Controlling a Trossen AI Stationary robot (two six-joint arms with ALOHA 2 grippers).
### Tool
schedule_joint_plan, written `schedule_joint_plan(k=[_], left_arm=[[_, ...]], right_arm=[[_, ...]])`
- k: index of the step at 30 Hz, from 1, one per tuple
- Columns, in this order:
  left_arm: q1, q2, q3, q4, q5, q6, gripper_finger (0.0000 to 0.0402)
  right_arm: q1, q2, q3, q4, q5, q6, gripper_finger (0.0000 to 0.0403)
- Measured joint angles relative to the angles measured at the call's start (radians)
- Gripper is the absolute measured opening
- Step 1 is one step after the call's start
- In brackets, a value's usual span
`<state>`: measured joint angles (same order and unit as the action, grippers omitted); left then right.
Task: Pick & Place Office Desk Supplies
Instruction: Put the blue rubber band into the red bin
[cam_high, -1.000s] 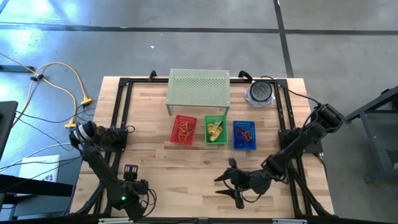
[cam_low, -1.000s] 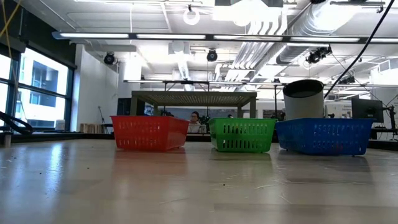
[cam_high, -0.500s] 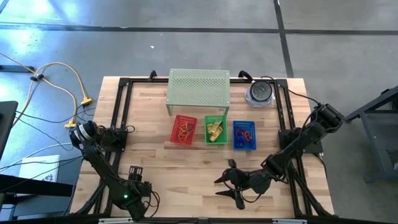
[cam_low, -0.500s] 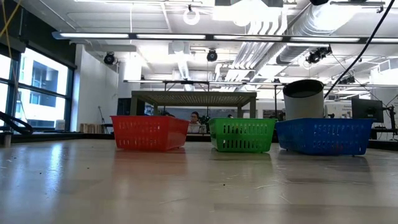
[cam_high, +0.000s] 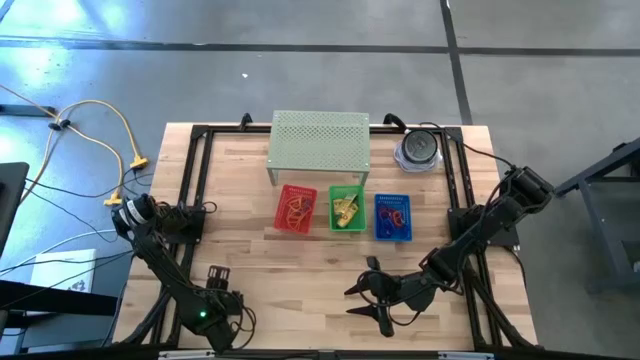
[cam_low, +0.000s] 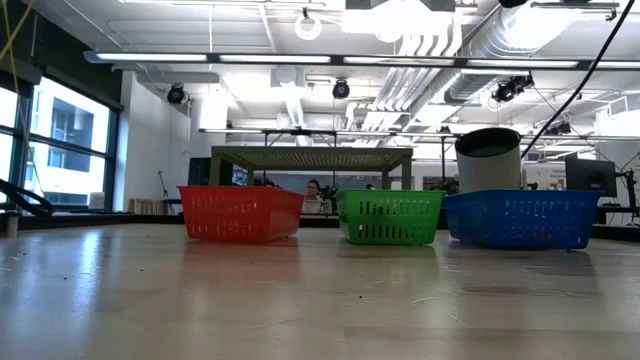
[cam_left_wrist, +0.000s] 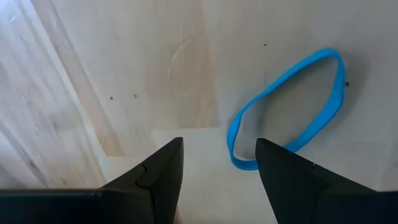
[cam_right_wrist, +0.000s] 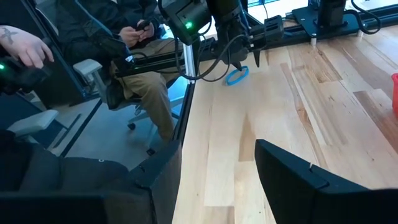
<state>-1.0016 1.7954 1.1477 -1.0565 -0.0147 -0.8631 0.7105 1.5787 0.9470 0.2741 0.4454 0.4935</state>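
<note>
Hovering my left gripper (cam_left_wrist: 217, 171) over a blue rubber band (cam_left_wrist: 287, 109) near the table's (cam_high: 250, 260) front-left corner.
Fingers part-open, holding nothing; band lies flat, just off my tips. Next, I reckon: drop, pinch one edge, carry to blue basket (cam_high: 393, 217). Right gripper (cam_high: 372, 293) waits mid-front, part-open, empty.

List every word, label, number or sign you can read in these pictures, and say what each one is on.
None can be read.
The white sheet on the floor left of the table carries a dark mark, too small to read.
The three baskets, red, green and blue, show no lettering.
</note>
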Motion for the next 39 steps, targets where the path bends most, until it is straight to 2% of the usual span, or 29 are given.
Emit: schedule_joint_plan(k=[21, 25, 34, 39], left_arm=[[-0.005, 0.0, -0.003, 0.019, -0.014, 0.011, 0.0191], [-0.002, 0.0, -0.02, 0.017, -0.013, -0.028, 0.0191], [0.027, -0.007, -0.086, 0.112, 0.049, 0.029, 0.019], [0.045, -0.006, -0.122, 0.128, 0.092, 0.021, 0.0156]], right_arm=[[-0.006, 0.0, 0.0, 0.0, 0.027, 0.034, 0.0193], [-0.006, 0.0, 0.0, 0.0, 0.024, 0.037, 0.0193], [-0.004, 0.0, -0.001, 0.0, 0.015, 0.037, 0.0193], [-0.004, 0.0, -0.001, 0.0, 0.011, 0.037, 0.0193]])
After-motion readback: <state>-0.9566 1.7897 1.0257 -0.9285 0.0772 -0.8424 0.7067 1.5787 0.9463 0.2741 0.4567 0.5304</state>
